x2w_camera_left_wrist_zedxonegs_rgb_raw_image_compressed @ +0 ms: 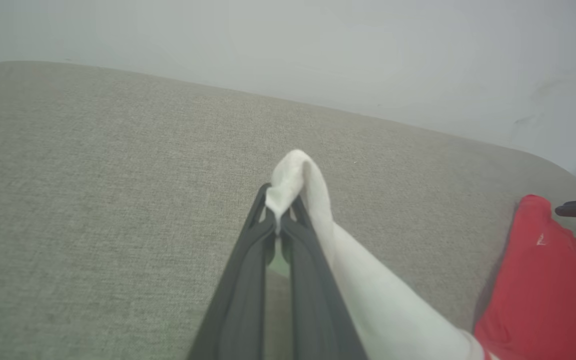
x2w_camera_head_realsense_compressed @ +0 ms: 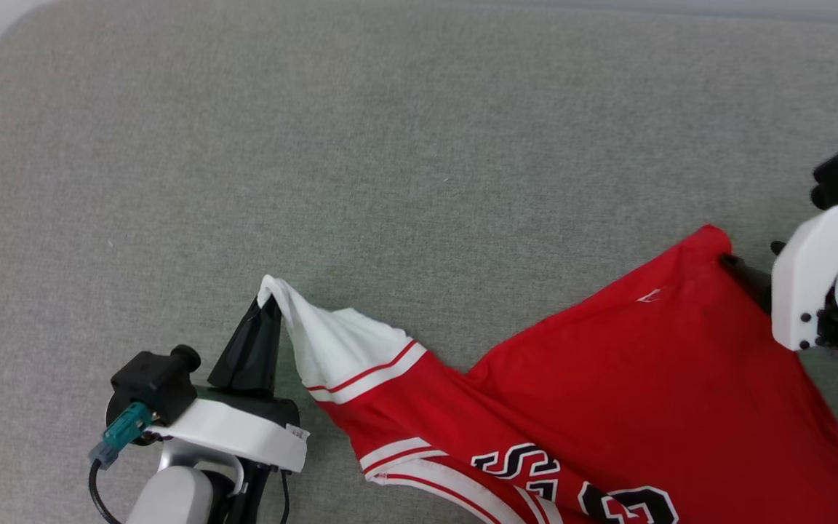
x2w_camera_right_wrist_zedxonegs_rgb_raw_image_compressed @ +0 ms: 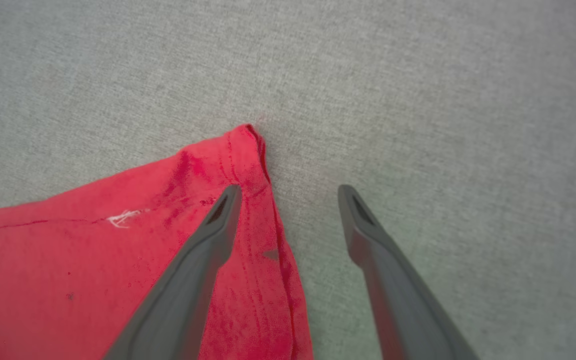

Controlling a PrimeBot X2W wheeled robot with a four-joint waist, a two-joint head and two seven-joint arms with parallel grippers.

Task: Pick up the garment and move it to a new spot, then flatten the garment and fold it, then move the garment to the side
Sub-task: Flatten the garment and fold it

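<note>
the left gripper (x2w_camera_head_realsense_compressed: 268, 304) is squeezed tight on a white corner of the garment (x2w_camera_head_realsense_compressed: 644, 378). in the left wrist view the left gripper (x2w_camera_left_wrist_zedxonegs_rgb_raw_image_compressed: 280, 212) has its two dark fingers meeting at the tips, and a tuft of white cloth bulges out just past them. from that pinch the garment (x2w_camera_left_wrist_zedxonegs_rgb_raw_image_compressed: 378, 295) trails back along the right side of the gripper: first the white inner face, then the white red-striped trim, then the red body with black, white-outlined characters, lying on the grey fabric worktop (x2w_camera_head_realsense_compressed: 390, 145).

the far red corner of the garment lies at the right gripper (x2w_camera_head_realsense_compressed: 750, 256), which is spread wide and has hold of nothing. in the right wrist view the right gripper (x2w_camera_right_wrist_zedxonegs_rgb_raw_image_compressed: 289, 190) has its left finger over the red cloth (x2w_camera_right_wrist_zedxonegs_rgb_raw_image_compressed: 93, 270) close to the hem, while its right finger is over bare worktop (x2w_camera_right_wrist_zedxonegs_rgb_raw_image_compressed: 443, 100) beside the hem. the tip of the corner lies just ahead of the left fingertip. whether that finger touches the cloth i cannot tell.

a pale wall (x2w_camera_left_wrist_zedxonegs_rgb_raw_image_compressed: 318, 50) stands beyond the far edge of the worktop, ahead of the left gripper.
</note>
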